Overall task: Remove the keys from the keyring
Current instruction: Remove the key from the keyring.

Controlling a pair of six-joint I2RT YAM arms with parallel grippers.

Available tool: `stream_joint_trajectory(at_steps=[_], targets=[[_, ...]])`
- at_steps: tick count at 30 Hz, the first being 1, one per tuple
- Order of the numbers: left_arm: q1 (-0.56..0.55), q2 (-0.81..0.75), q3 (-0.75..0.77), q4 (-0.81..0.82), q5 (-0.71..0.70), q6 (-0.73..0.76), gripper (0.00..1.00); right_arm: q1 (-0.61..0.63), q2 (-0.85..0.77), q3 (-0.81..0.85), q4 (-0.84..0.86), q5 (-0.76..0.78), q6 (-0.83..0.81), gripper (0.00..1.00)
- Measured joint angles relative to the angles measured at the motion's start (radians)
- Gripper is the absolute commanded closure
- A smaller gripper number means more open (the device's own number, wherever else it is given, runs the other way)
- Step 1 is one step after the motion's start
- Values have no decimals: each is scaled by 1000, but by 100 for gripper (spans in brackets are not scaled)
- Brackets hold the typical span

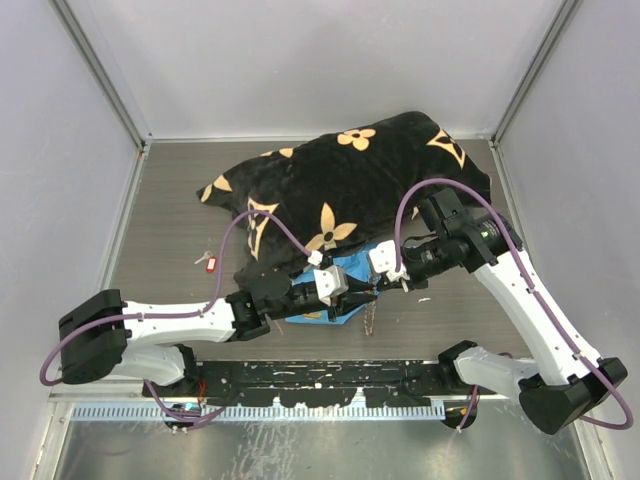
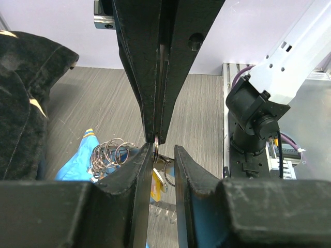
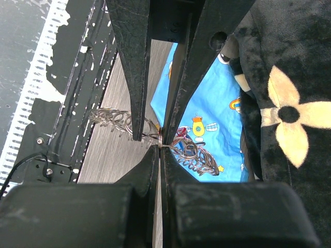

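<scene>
The keyring, a silvery coil of fine loops point(image 2: 108, 154), is held off the table over the blue patterned cloth point(image 1: 347, 268). It also shows in the right wrist view point(image 3: 199, 155), and part of it hangs down as a chain point(image 1: 371, 318). My right gripper point(image 3: 160, 148) is shut on a thin ring of it; it also shows in the top view point(image 1: 384, 277). My left gripper point(image 2: 161, 151) is open, its jaws on either side of that ring and of a yellow-headed key point(image 2: 157, 182) hanging below; it also shows in the top view point(image 1: 353, 296). A red-headed key point(image 1: 209, 262) lies alone on the table at left.
A black plush blanket with tan flower prints point(image 1: 350, 185) covers the back middle of the grey table point(image 1: 170, 220) and lies over the blue cloth's far edge. Grey walls close in three sides. The black base rail point(image 1: 320, 385) runs along the near edge.
</scene>
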Motion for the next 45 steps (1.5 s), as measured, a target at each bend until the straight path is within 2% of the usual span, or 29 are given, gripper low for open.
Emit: stream_joint_trajectory(at_steps=[7, 12, 18, 27, 32, 37, 40, 45], targets=[[0, -1, 14, -29, -11, 0, 83, -2, -2, -3, 0, 0, 0, 99], [0, -1, 18, -37, -24, 0, 99, -5, -2, -4, 0, -1, 0, 99], [0, -26, 19, -66, -31, 0, 100, -4, -2, -4, 1, -19, 0, 97], [-1, -59, 21, -123, -53, -3, 100, -51, -17, -5, 6, -89, 4, 55], [-1, -86, -20, -87, -63, -24, 100, -169, -56, -7, 8, -200, 20, 44], [-1, -118, -87, 25, -79, -72, 100, -253, -97, -38, 40, -349, 98, 47], [-1, -119, -108, 126, -90, -112, 100, -262, -101, -57, 77, -423, 169, 53], [-1, -106, -119, 295, -106, -167, 100, -267, -99, -85, 154, -518, 288, 57]])
